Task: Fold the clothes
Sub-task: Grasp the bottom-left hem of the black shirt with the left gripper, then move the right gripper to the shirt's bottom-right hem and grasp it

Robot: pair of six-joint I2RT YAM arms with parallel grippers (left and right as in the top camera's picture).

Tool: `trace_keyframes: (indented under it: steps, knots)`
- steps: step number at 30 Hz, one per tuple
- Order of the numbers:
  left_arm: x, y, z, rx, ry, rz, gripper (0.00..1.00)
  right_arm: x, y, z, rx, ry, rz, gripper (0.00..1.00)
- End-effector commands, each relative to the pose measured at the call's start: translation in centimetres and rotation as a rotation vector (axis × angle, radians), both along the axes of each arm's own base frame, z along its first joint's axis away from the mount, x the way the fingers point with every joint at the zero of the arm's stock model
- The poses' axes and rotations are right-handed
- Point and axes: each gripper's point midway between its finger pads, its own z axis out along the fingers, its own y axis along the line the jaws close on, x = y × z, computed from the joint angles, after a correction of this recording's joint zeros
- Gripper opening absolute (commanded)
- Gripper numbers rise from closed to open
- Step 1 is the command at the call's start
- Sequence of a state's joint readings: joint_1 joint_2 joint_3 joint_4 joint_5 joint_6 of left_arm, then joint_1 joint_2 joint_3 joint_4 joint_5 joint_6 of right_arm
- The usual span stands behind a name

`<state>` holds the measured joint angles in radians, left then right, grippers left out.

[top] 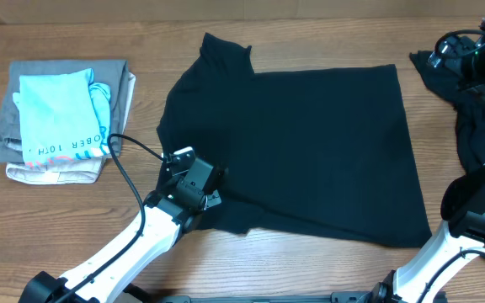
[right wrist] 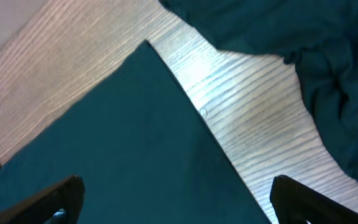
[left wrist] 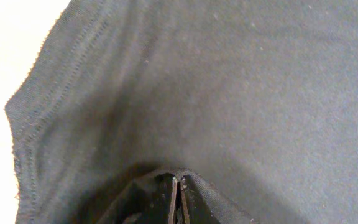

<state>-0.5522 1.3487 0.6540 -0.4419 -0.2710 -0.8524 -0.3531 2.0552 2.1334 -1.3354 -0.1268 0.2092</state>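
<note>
My left claw (left wrist: 177, 190) is clamped on the near-left edge of the black T-shirt (top: 310, 143) spread flat mid-table, and my right claw (right wrist: 176, 205) gapes above its far-right corner, so a thin pinch might slip and bunch the fold.

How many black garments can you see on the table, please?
2: a T-shirt spread flat at centre, and a crumpled garment at the right edge; others may hide beneath it.

Black T-shirt (top: 310, 143) flat; black garment (top: 471, 118) crumpled
</note>
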Motion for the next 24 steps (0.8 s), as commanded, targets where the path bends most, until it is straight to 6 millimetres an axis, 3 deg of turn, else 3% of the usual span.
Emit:
trace_keyframes:
  steps: [1, 9, 19, 24]
  knots:
    - [1.2, 1.4, 0.7, 0.051, -0.039, 0.023, 0.04, -1.1, 0.3, -0.2, 0.033, 0.04, -0.025, 0.92]
    - [1.6, 3.6, 0.4, 0.047, -0.011, 0.073, 0.04, -8.5, -1.8, -1.0, -0.002, 0.319, -0.312, 0.88]
    - [1.5, 3.2, 0.3, 0.021, 0.001, 0.063, 0.04, -13.9, -0.1, -2.0, 0.038, 0.447, -0.342, 0.88]
    - [1.3, 2.6, 0.1, -0.007, 0.015, 0.045, 0.05, -18.3, 1.4, -3.8, 0.066, 0.465, -0.444, 0.89]
